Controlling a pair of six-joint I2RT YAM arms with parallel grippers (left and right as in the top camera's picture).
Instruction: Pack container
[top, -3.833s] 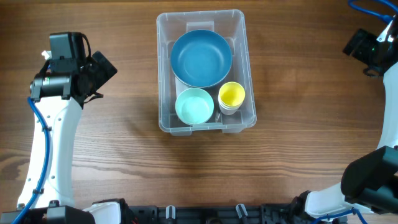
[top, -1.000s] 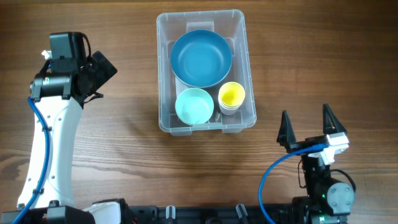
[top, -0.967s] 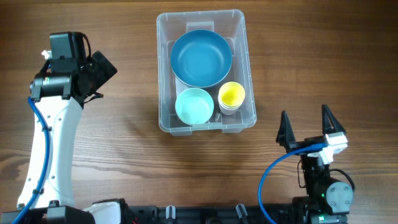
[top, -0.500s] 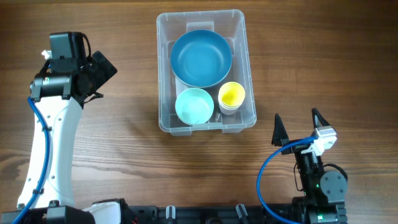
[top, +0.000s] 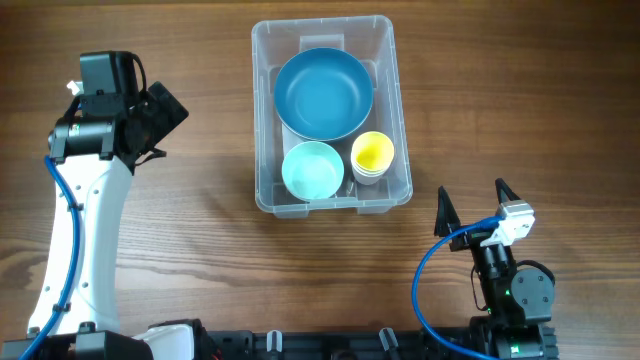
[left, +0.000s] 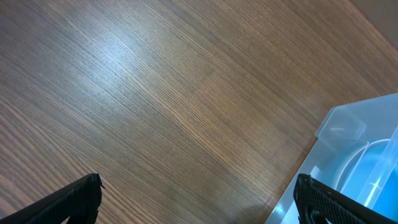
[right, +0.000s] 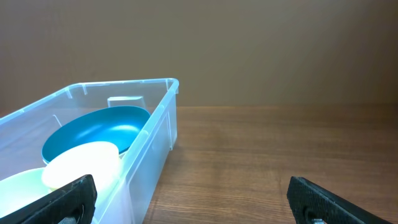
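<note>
The clear plastic container (top: 385, 50) stands at the table's middle back. It holds a large blue bowl (top: 323, 93), a small pale teal bowl (top: 312, 170) and a yellow cup (top: 372, 154). My left gripper (top: 172, 108) is open and empty, left of the container; its wrist view shows the container's corner (left: 351, 127) at the right. My right gripper (top: 472, 203) is open and empty, well above the table at about mid-depth, just right of the container's front corner. The right wrist view shows the container (right: 155, 124) with the blue bowl (right: 93, 130) at left.
The wooden table (top: 500, 120) surrounds the container. The right arm's base and blue cable (top: 425, 290) sit at the front right. The left arm (top: 80, 230) runs along the left side.
My right arm has swung from the far right back corner down to the front right, then shifted slightly left toward the container's front corner. The left arm has not moved.
</note>
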